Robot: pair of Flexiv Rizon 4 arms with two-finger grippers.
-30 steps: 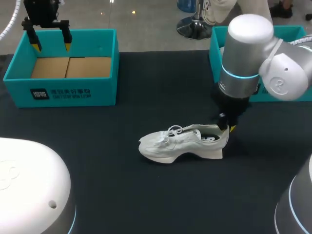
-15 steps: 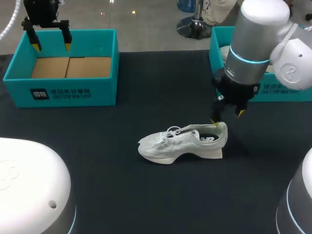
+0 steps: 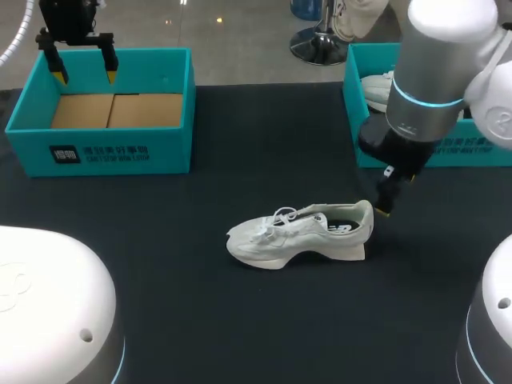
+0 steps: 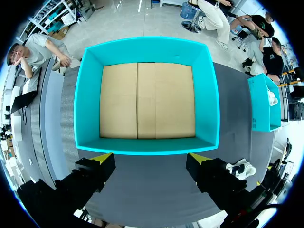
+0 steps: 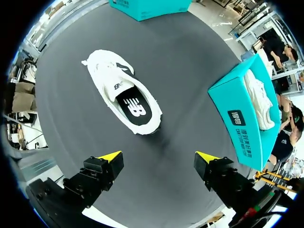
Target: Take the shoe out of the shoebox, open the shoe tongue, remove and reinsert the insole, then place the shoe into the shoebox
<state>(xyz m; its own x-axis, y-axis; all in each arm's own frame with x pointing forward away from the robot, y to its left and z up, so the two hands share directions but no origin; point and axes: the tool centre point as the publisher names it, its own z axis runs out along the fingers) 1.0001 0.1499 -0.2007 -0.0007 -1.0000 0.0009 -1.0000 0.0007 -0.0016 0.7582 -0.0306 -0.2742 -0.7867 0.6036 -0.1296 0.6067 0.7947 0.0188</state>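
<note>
Holds right tool (image 5: 159, 157) wide open, empty, beside heel of the sneaker (image 5: 114, 88), presumably for reaching the insole (image 5: 134, 108); parks left tool (image 4: 151, 158), open and empty, over shoebox (image 4: 147, 145).

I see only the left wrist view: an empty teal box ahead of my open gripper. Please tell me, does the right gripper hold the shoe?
Observer: No. The right gripper is open, just behind the heel of the white shoe, and apart from it.
Operator: Where does the shoe stand?
Observer: On its sole near the middle of the table, with the toe pointing to the robot's left.
Operator: Is the insole inside?
Observer: Yes. The right wrist view shows the black insole lying inside the shoe.
</note>
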